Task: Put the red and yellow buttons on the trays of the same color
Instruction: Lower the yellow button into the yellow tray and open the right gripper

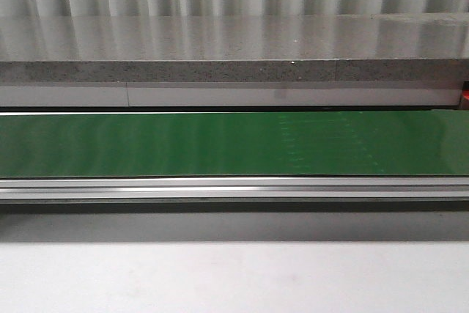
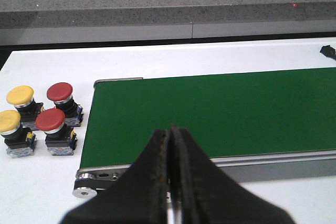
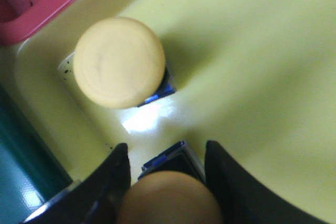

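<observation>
Front view: long green conveyor belt (image 1: 234, 144) with an aluminium side rail (image 1: 234, 188) crossing the middle of the frame; grey speckled stone ledge (image 1: 234, 71) above it; white tabletop (image 1: 234, 276) along the bottom. No arm in this view.

Left wrist view: left gripper (image 2: 171, 145), black fingers pressed together, clenched on nothing, bottom centre of the frame over the belt's near rail. At middle left, on the white table beside the belt's end, four mushroom-head push buttons on black bases, close together: two yellow-capped buttons (image 2: 20, 96) (image 2: 9, 121) and two red-capped buttons (image 2: 59, 92) (image 2: 50, 120).

Right wrist view: right gripper (image 3: 167, 169), bottom centre, grasping a yellow-capped button (image 3: 168, 198) between its fingers, over the yellow plastic tray (image 3: 252, 66). A second yellow-capped button (image 3: 118, 62) stands in the tray, upper left. Corner of a red plastic tray (image 3: 37, 3) at top left.
</observation>
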